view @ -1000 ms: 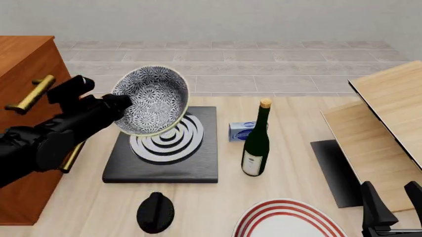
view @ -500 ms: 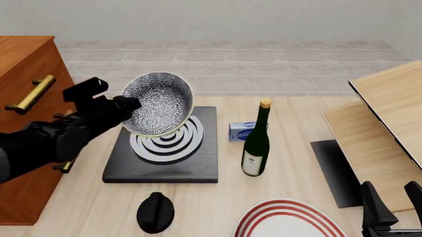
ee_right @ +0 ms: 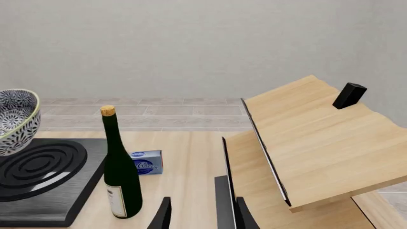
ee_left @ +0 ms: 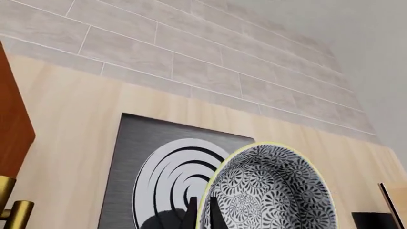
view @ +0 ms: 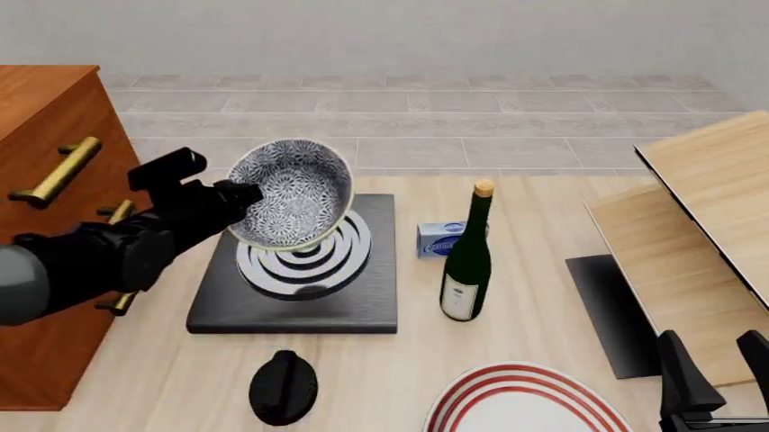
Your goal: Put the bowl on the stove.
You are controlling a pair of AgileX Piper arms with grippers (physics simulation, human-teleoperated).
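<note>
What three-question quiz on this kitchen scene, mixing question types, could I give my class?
1. True or false: the bowl rests flat on the stove.
2. Which tool holds the bowl: A) left tool B) right tool?
3. Fill in: the item between stove and plate nearest the blue box is a wine ____.

Key: 1 false, it is tilted above the burner; 2 A; 3 bottle.

Pale wood table [view: 541, 297]. Left of table: orange-brown cabinet [view: 42, 117] with brass handles [view: 54, 171]. Right of table: tilted light-wood panels [view: 709, 198]. Beyond table: grey tiled floor [view: 420, 117], then plain grey wall [view: 397, 36]. Even light.
</note>
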